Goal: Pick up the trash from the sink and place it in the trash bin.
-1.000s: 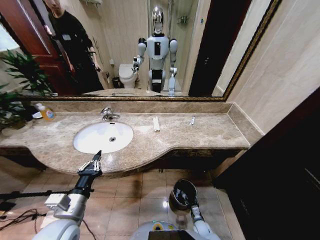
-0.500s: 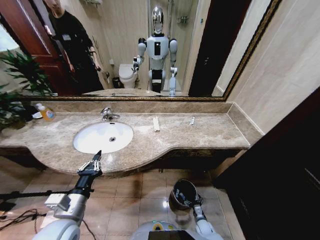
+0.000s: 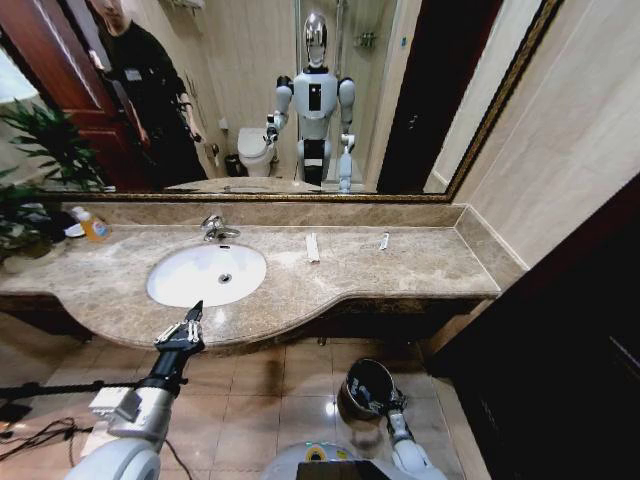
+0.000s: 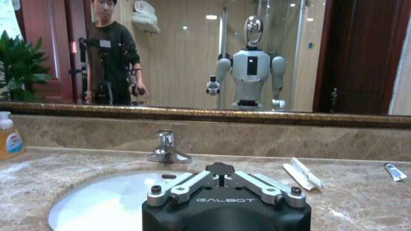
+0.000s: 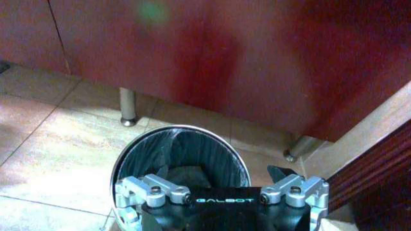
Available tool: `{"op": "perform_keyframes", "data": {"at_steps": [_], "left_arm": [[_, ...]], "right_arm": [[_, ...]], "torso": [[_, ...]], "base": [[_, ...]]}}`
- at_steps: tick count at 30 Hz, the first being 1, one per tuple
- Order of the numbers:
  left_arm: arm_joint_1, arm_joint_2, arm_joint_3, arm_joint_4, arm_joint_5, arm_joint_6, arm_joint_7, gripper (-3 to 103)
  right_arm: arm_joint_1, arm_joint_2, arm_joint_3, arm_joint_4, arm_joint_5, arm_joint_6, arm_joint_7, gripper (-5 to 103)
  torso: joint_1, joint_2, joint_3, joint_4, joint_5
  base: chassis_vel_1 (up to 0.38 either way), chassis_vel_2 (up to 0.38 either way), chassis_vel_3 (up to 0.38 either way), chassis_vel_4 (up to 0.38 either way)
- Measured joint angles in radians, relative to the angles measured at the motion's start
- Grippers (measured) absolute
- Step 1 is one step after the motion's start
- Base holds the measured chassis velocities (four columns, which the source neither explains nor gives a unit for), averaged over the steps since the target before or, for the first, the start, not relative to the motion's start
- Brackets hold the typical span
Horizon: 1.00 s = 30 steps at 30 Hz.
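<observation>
The sink (image 3: pixel 206 274) sits left on the countertop (image 3: pixel 330 275) (two packets to its right); the trash bin (image 3: pixel 366 388) stands on the floor below.

Flat white packet (image 3: pixel 312 247) on countertop, bin (image 3: pixel 366 388) on floor

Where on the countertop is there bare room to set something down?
Free: the marble countertop between the small tube and the right wall, and the front strip between the sink and the flat white packet. Crowded: the far left corner, by the yellow-orange bottle and plant.
</observation>
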Motion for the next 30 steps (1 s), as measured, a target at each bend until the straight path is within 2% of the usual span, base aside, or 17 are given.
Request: {"op": "perform_keyframes", "data": {"at_steps": [15, 18, 30], "left_arm": [[0.000, 0.000, 0.000, 0.000, 0.000, 0.000, 0.000, 0], [0.000, 0.000, 0.000, 0.000, 0.000, 0.000, 0.000, 0], [0.000, 0.000, 0.000, 0.000, 0.000, 0.000, 0.000, 0]], "right_arm": [[-0.181, -0.117, 0.002, 0.379, 0.100, -0.003, 0.020, 100], [-0.271, -0.163, 0.027, 0.601, 0.136, -0.016, 0.045, 100], [-0.444, -0.211, 0.059, 0.996, 0.210, -0.046, 0.106, 100]], "torso": [[0.000, 0.000, 0.000, 0.0000, 0.0001], [0.000, 0.000, 0.000, 0.0000, 0.0001], [0.000, 0.000, 0.000, -0.0002, -0.0003]], "base": [[0.000, 0.000, 0.000, 0.000], [0.000, 0.000, 0.000, 0.000], [0.000, 0.000, 0.000, 0.000]]}}
